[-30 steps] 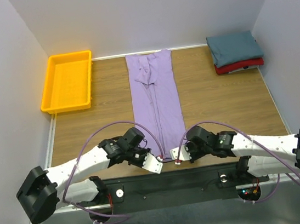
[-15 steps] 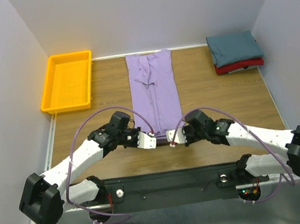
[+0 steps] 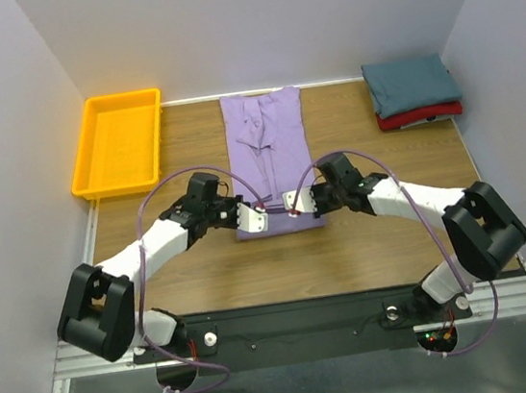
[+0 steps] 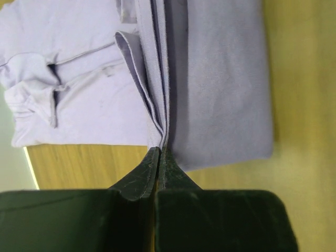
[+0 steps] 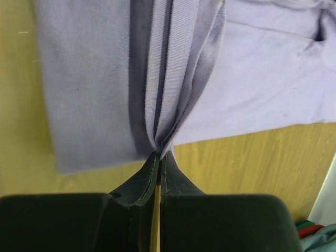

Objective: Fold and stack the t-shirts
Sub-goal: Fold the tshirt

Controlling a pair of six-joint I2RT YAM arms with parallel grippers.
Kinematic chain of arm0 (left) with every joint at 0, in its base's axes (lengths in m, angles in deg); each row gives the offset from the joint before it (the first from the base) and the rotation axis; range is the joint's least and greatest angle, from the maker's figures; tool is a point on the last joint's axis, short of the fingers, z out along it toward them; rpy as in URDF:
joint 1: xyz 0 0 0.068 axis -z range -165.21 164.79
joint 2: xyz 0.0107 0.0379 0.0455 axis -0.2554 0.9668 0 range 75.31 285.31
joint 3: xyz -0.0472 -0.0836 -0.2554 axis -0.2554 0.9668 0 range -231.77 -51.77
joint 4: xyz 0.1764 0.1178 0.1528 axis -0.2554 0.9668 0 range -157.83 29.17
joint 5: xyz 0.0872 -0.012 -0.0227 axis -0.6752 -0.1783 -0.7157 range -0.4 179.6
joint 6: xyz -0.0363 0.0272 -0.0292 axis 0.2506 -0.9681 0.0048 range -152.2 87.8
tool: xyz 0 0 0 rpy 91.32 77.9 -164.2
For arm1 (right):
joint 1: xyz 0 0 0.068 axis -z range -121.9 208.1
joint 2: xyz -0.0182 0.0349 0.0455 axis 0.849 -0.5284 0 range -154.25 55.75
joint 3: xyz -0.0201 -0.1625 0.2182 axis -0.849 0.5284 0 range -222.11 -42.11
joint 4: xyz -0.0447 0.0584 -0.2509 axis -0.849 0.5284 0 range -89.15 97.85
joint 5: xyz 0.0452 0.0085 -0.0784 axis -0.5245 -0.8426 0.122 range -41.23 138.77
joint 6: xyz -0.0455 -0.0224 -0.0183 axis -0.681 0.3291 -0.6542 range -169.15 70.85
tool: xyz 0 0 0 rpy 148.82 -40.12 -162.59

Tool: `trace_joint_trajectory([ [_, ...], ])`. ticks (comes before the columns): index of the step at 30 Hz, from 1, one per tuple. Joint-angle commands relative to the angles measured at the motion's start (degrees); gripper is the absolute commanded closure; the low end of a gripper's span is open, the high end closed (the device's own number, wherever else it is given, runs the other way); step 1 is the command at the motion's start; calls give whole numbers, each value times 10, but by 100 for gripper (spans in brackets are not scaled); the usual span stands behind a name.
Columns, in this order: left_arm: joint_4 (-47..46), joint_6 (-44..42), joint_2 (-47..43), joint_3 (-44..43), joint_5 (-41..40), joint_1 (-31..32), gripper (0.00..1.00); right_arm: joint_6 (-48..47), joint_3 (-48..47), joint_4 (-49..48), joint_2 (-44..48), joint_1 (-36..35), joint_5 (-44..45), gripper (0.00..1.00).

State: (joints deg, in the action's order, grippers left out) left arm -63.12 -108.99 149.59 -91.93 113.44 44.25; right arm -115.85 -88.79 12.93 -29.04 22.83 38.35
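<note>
Lavender cloth fills the middle of the top view. The lavender t-shirt (image 3: 266,143) lies as a narrow strip on the desk (image 3: 384,161), its long axis running from the near side to the far wall, with the sleeve end at the far edge. Its near part is doubled back on itself, and the fold line lies towards the arm bases. We see the left claw (image 3: 258,218) and the right claw (image 3: 290,203) close together over this doubled part, each pinched on the cloth edge. At far right the teal t-shirt (image 3: 410,83) rests folded on the red t-shirt (image 3: 422,115), well apart from the lavender one. At far left stands the yellow-orange tray (image 3: 116,188), its long axis also near to far and its floor in full view.

Left wrist view: the jaws meet on several gathered hem layers of the lavender shirt, which spreads flat on the desk beyond.

Right wrist view: the jaws likewise close tight on a bunched hem edge. We glimpse the red and teal shirts in the lower right corner.
</note>
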Motion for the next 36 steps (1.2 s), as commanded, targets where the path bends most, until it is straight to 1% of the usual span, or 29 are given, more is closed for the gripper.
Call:
trace_joint_trajectory([
  [1, -64, -48, 33, -51, 16, -29, 100, -41, -65, -36, -34, 34, -30, 99],
  [10, -85, -78, 144, -149, 43, -78, 100, -62, -167, -41, -144, 88, -58, 99],
  [14, -92, -78, 207, -199, 46, -94, 100, -68, -221, -41, -190, 106, -64, 99],
  [18, -88, -70, 252, -260, 50, -104, 100, -70, -263, -43, -232, 121, -68, 99],
  [24, -88, -74, 301, -303, 53, -112, 100, -68, -321, -42, -285, 136, -70, 99],
  [30, -108, -67, 340, -323, 39, -114, 100, -70, -342, -43, -316, 138, -61, 99],
  [31, -116, -64, 344, -323, 31, -115, 96, -60, -349, -42, -322, 138, -52, 92],
  [33, -129, -52, 359, -336, 22, -118, 89, -53, -355, -43, -326, 138, -44, 72],
  [34, -129, -31, 363, -343, 15, -120, 79, -44, -359, -44, -328, 138, -34, 46],
  [35, -128, -25, 365, -349, 14, -121, 75, -37, -364, -45, -326, 139, -31, 39],
  [36, -125, -19, 364, -354, 12, -123, 68, -27, -377, -46, -324, 139, -28, 34],
])
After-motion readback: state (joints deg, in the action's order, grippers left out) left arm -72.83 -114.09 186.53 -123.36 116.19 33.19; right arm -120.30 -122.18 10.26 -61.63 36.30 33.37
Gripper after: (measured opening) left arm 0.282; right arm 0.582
